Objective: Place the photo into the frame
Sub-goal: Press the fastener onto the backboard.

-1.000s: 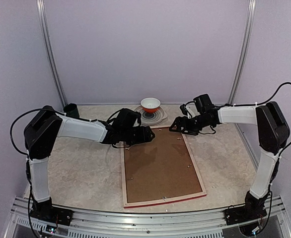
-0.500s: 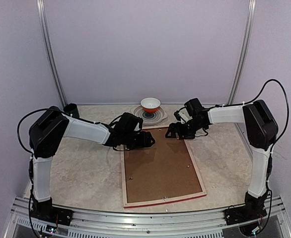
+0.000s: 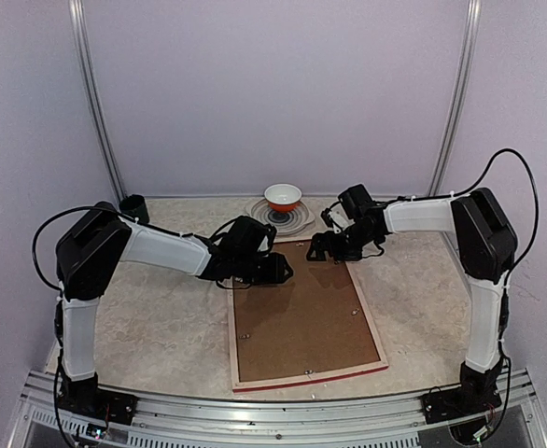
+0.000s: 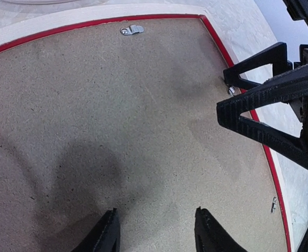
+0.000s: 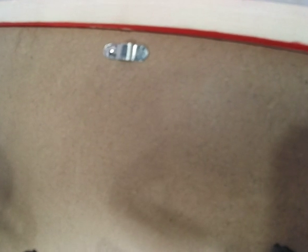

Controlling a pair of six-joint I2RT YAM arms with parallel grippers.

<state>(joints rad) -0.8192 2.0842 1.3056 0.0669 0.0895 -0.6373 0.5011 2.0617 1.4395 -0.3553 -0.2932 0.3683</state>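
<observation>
The frame (image 3: 233, 345) lies face down on the table, its pale wood back and thin red edge (image 4: 91, 23) showing. A brown backing board (image 3: 301, 313) fills it, and the photo is hidden. My left gripper (image 3: 278, 269) hovers low over the board's far-left part. Its jaws (image 4: 156, 220) stand open with only board between them. My right gripper (image 3: 318, 247) is open over the far-right corner, and its fingers (image 4: 290, 84) show in the left wrist view. A metal turn clip (image 5: 125, 51) sits by the far edge.
An orange-and-white bowl (image 3: 283, 196) stands on a striped plate (image 3: 299, 222) just beyond the frame's far end. A dark cup (image 3: 133, 206) sits at the back left. Another clip (image 4: 132, 30) and small side clips line the board. Walls close in the back and sides.
Both grippers have come inward over the frame's far end, the right one moving left and the left one a little right and nearer. The left jaws have narrowed.
</observation>
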